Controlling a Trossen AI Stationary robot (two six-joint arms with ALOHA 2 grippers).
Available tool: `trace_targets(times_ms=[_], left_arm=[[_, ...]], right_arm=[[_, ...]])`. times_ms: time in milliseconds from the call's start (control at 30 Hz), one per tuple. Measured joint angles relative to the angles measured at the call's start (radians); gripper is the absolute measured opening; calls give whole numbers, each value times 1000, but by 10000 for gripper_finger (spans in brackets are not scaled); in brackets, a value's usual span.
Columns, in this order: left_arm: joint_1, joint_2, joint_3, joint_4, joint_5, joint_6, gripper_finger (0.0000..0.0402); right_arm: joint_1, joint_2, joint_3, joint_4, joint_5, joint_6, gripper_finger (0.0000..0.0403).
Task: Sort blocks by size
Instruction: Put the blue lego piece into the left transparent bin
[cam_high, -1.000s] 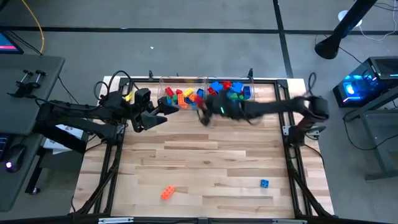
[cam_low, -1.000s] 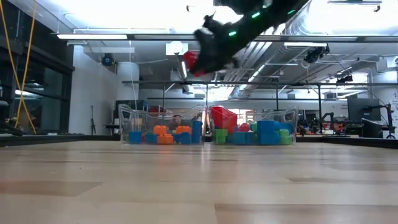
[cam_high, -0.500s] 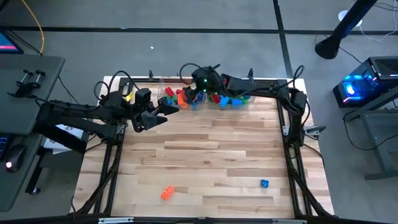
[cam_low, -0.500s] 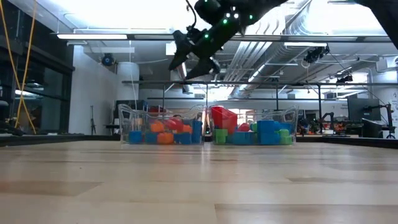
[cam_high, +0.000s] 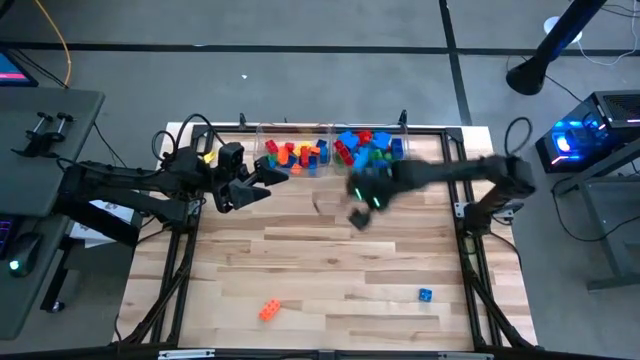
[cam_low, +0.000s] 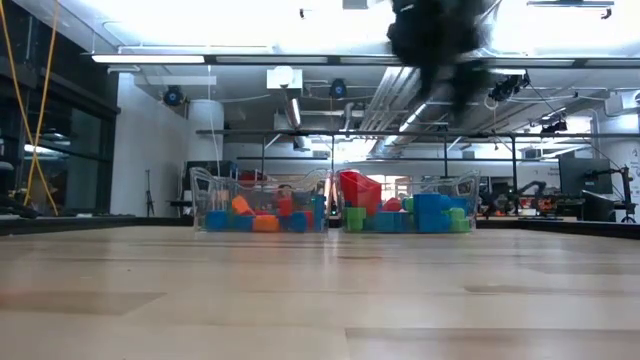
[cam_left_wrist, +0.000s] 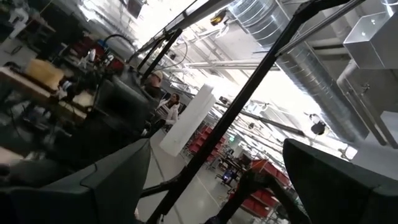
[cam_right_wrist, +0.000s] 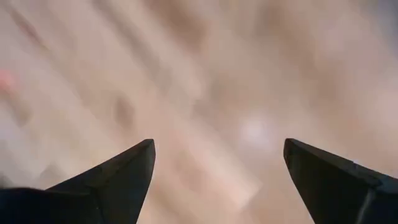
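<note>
Two loose blocks lie flat on the wooden table near its front edge: an orange brick (cam_high: 268, 311) and a small blue cube (cam_high: 425, 295). More blocks fill two clear bins at the far edge: orange, red and blue ones (cam_high: 295, 155) in the left bin, and blue, red and green ones (cam_high: 368, 148) in the right bin. My right gripper (cam_high: 357, 210) hangs blurred over the middle of the table, pointing down. It is open and empty (cam_right_wrist: 217, 144). At the table's left side my left gripper (cam_high: 264, 183) waits raised, open and empty (cam_left_wrist: 217, 143).
The left bin (cam_low: 205, 190) and the right bin (cam_low: 466, 190) stand side by side against the far edge. Bare wood stretches between the bins and the two loose blocks. Black frame rails run along the table's left and right sides.
My right gripper carried a red block to a spot above the left bin, opened and let it go. The block now lies in that bin. The gripper then swung toward the table's near edge and tipped to point down, staying open.
</note>
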Motion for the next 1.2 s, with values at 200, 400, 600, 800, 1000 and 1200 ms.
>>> trace_targets(times_ms=[200,400,600,800,1000,1200], left_arm=[[0,0,0,-64,0,-24,351],[0,0,0,-110,0,-25,351],[0,1,0,-113,0,-25,351],[0,1,0,-112,0,-42,351],[0,1,0,-112,0,-41,351],[0,1,0,-119,0,-40,351]], right_arm=[[439,-105,-256,68,-76,868,352],[807,-104,-382,176,-125,1491,352],[848,-102,-440,149,-180,1506,352],[799,-102,-485,282,-105,1428,352],[793,-102,-538,306,-161,1454,352],[791,-102,-623,484,-165,1494,352]])
